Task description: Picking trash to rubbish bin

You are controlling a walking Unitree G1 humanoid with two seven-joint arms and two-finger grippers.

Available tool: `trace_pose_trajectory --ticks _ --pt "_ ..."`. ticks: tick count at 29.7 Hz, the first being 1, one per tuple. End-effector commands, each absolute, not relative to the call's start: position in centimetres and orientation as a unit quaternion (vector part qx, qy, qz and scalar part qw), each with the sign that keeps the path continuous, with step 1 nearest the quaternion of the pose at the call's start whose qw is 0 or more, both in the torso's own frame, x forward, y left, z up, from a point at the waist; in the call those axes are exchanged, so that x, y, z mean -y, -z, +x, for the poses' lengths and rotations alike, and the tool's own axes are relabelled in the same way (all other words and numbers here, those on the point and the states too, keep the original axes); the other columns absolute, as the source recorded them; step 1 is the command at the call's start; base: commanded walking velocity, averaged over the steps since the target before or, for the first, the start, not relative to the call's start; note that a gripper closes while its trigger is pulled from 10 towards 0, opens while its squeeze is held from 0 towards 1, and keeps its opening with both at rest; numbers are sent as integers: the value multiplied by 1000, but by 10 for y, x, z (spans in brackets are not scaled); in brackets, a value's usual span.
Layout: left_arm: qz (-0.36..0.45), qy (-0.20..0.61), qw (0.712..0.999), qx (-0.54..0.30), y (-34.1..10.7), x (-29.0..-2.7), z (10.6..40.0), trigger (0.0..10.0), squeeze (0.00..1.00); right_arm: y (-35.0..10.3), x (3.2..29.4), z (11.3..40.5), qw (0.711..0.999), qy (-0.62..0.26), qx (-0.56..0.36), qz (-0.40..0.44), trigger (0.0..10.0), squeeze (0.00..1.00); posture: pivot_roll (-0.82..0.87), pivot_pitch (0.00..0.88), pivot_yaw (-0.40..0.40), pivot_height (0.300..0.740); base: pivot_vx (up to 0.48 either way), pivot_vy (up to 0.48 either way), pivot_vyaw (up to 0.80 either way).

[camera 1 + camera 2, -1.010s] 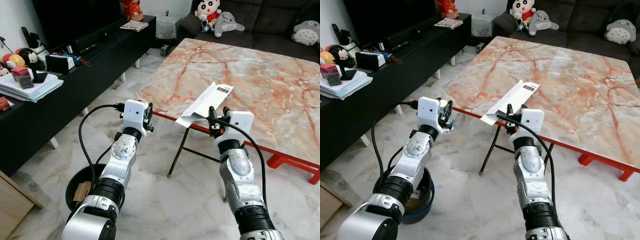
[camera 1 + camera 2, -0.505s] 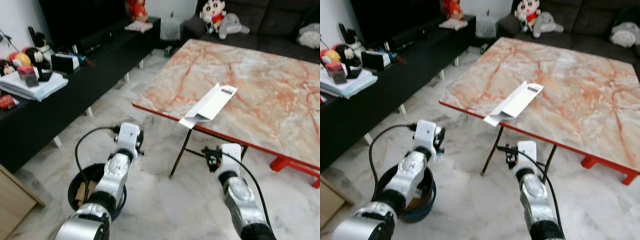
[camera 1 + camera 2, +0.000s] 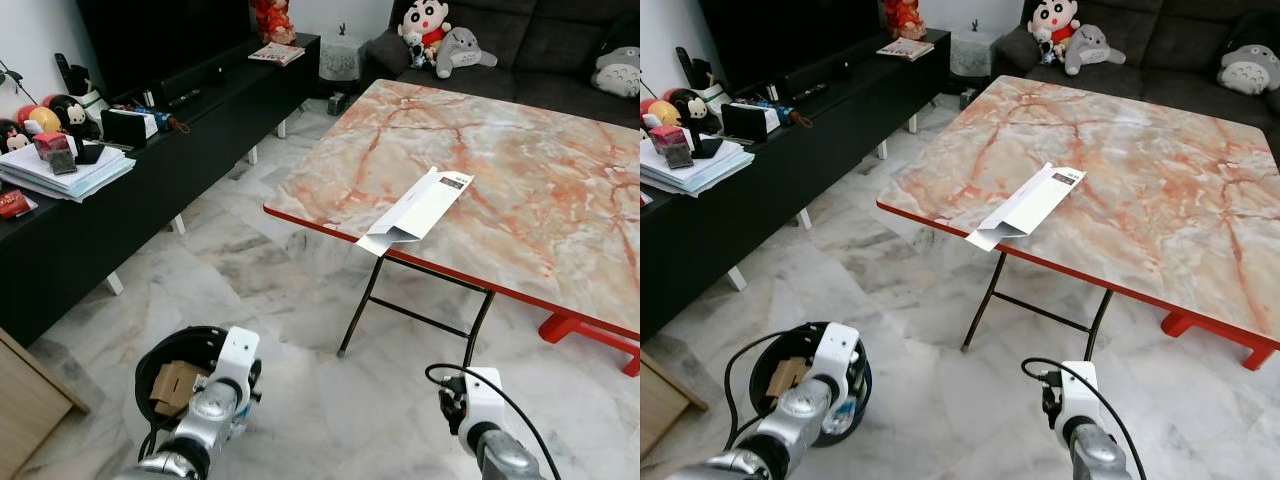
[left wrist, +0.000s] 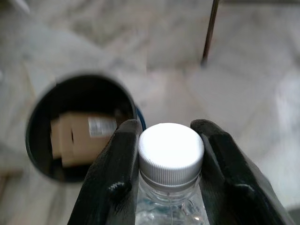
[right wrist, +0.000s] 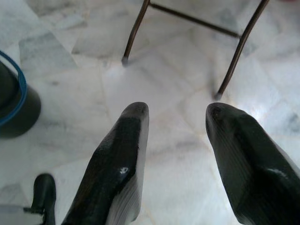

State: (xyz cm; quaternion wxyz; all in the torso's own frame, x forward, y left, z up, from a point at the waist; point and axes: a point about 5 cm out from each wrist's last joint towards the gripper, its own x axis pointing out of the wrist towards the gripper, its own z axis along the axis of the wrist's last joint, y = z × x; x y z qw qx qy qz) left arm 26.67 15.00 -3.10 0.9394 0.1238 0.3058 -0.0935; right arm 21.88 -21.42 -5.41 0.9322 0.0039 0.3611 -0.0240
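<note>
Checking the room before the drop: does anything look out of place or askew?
The white flattened carton lies slanted on the marble table, one end poking past the red edge. The left gripper holds a clear bottle by its neck near the rubbish bin, which holds cardboard.

The table [image 3: 520,190] has a marble-patterned top in cream and grey with orange-red veins, edged in red, on thin dark legs. A white flattened carton [image 3: 415,210] with a small black-and-red label lies on it. The floor [image 3: 290,300] is pale grey-white marble tile with darker grey streaks. At the lower left of the left eye view, the rubbish bin [image 3: 165,365] is black with a blue rim and holds brown cardboard [image 4: 79,136]. The bottle [image 4: 171,161] is clear plastic with a white ribbed cap, between the black fingers [image 4: 110,183] of the left gripper [image 4: 171,140]. The right gripper [image 5: 176,117] has glossy black fingers too. The TV cabinet [image 3: 150,170] is black; the sofa [image 3: 540,35] is dark grey.
</note>
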Motion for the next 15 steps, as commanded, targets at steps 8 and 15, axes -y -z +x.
trace_pose_trajectory --ticks 8,15 --pt "134 92 931 -328 41 -153 255 10000 0 60 206 212 927 12 -374 11 10000 0 52 19 -63 740 0 0 700" --pt "135 96 931 -326 41 -151 254 10000 0 61 207 211 928 8 -372 9 10000 0 52 23 -66 740 0 0 800"
